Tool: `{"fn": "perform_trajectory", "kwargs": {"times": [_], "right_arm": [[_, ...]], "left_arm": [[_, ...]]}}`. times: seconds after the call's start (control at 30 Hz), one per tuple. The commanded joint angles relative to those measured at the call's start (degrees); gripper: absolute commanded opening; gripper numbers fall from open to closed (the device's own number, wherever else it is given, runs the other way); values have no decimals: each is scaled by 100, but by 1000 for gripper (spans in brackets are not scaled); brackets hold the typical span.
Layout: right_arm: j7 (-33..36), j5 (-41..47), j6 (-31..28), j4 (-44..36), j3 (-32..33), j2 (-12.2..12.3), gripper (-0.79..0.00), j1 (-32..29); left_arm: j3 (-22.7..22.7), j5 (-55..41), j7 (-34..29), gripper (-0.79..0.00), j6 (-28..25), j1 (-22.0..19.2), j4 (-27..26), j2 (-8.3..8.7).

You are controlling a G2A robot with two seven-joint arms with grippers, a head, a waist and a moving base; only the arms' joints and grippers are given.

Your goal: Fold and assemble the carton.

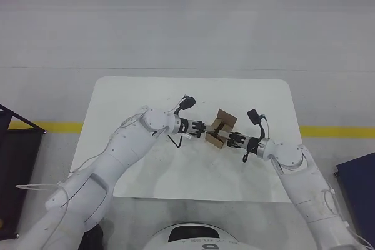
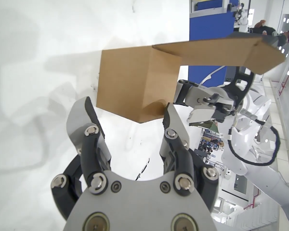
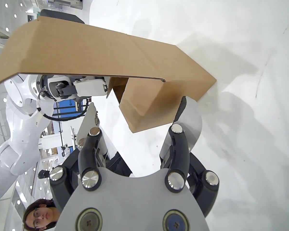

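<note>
Surface: white table (image 1: 144,175) under half-built carton (image 1: 220,128)
Left gripper (image 2: 128,105): fingers spread, flanking carton corner
Right gripper (image 3: 137,104): spread likewise, opposite corner
Likely risk: carton skidding away (nothing clamped)

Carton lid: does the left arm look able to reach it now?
Probably yes. The left claw is open right beside the carton, and the lid juts out free close by, with nothing between them.
</note>
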Motion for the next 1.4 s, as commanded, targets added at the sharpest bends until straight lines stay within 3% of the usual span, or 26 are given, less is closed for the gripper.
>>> {"fn": "perform_trajectory", "kwargs": {"times": [0.0,0.1,0.33,0.53,0.63,0.8,0.83,0.87,1.13,1.37], "right_arm": [[-11,-1,13,-29,23,11,-188,-21],[-24,-4,33,-106,65,31,-185,-68],[-56,-36,112,-277,126,70,-194,-178],[-49,-28,177,-331,125,91,-212,-198],[-58,-36,204,-347,103,97,-219,-194],[-85,-13,202,-354,75,105,-237,-186],[-94,-6,192,-366,75,108,-240,-192],[-107,-1,186,-381,83,112,-240,-203],[-252,49,58,-854,336,178,-228,-528],[-323,48,46,-1220,454,221,-231,-785]], "left_arm": [[-20,-23,-19,-323,-11,-56,58,-16],[21,-16,-31,-326,-28,-140,176,-74],[297,79,-114,-203,-172,-288,423,-293],[629,554,4,-231,-95,-394,625,-484],[697,648,32,-394,-97,-433,723,-552],[729,825,110,-597,-87,-500,832,-608],[730,880,145,-656,-65,-508,845,-611],[726,923,180,-785,-54,-511,843,-611],[597,1395,555,-785,106,-412,623,-496],[423,1856,585,-785,529,-188,-46,-310]]}}
